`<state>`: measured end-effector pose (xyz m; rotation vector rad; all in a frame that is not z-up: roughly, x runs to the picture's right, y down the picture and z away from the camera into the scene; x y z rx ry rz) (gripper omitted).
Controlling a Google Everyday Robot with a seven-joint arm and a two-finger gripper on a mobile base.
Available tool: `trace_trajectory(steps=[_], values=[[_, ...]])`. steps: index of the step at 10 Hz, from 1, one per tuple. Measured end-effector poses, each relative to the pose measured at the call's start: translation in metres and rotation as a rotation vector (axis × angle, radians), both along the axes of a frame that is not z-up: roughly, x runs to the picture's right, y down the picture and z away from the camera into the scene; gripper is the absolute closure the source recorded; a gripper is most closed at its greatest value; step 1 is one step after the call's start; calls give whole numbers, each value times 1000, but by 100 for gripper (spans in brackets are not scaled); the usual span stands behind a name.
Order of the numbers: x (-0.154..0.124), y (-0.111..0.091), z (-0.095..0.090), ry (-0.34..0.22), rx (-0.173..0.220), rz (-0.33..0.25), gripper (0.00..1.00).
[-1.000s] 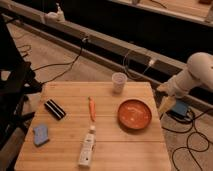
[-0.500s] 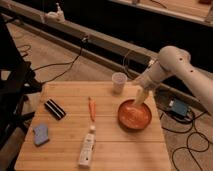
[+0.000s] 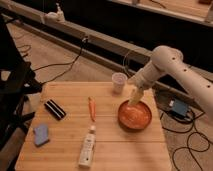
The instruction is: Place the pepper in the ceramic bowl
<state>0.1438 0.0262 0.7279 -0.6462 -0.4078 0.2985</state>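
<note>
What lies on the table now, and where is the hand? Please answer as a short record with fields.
pepper: flat on the table, left of the bowl, apart from it
ceramic bowl: right part of the table, no pepper inside
hand: over the bowl's far edge, away from the pepper
cup: behind the bowl
white tube: front, near the middle
black block, blue pad: left side
</note>
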Motion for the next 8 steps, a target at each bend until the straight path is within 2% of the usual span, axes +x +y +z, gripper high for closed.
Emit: trace_trajectory(steps=[1, 3, 4, 5, 8], values=[[4, -2, 4, 22, 1, 25, 20], [2, -17, 25, 91, 37, 113, 20], [-11, -26, 35, 101, 48, 175, 20], [-22, -28, 40, 94, 46, 214, 20], [-58, -24, 59, 83, 11, 322, 20]])
